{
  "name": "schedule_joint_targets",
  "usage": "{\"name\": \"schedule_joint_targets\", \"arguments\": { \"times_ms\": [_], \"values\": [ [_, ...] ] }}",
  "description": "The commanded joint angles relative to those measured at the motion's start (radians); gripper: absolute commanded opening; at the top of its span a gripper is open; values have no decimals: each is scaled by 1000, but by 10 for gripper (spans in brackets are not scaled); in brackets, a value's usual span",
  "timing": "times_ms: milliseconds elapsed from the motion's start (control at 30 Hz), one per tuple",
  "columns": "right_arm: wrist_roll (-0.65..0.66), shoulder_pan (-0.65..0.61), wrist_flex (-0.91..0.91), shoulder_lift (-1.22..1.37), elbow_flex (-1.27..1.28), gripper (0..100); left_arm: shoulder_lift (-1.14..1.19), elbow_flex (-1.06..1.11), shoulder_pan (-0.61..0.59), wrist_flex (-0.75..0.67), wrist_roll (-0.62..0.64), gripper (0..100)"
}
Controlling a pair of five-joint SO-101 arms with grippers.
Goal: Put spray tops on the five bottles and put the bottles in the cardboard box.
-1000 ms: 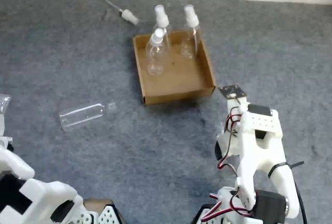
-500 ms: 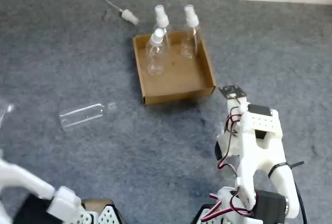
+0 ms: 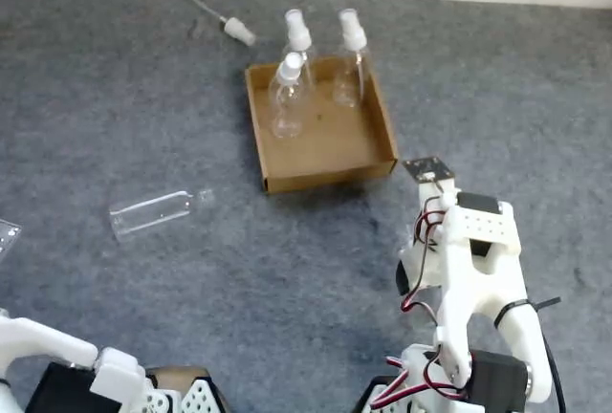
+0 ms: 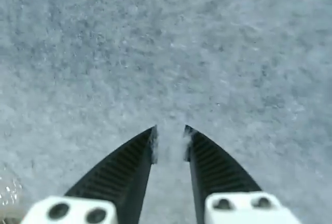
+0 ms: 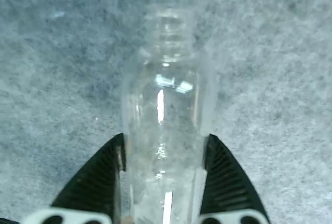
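My right gripper is shut on a clear bottle with no top, its open neck pointing away over the grey carpet. My left gripper is open by a narrow gap above bare carpet, holding nothing. The cardboard box sits at the far middle. Three bottles with white spray tops stand in its far part. Another uncapped bottle lies on its side, left of the box. A loose spray top with its tube lies beyond the box's far left corner.
The right arm stands near the box's front right corner. The left arm is low at the front left. A small clear piece shows at the left edge; I cannot tell what it is.
The left arm has swung back toward the front left corner, and the clear piece at the left edge has slid nearer. The right arm and bottles have not moved.
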Motion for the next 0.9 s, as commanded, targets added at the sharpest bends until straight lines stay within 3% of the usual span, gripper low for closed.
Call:
{"name": "schedule_joint_targets", "arguments": {
  "times_ms": [0,133,233,500,600,867],
  "values": [
    [-8,-7,19,-16,7,3,-125,-41,15,147,-37,59],
    [-75,-8,22,-147,13,3,-303,-99,41,377,104,59],
    [-109,-19,21,-323,71,3,-452,-58,162,539,215,59],
    [-104,-38,13,-792,355,3,-931,180,628,586,879,60],
    [-106,-36,13,-909,406,3,-1113,231,763,560,922,62],
    [-106,-36,-31,-1055,518,3,-1468,348,901,535,925,63]
  ]
}}
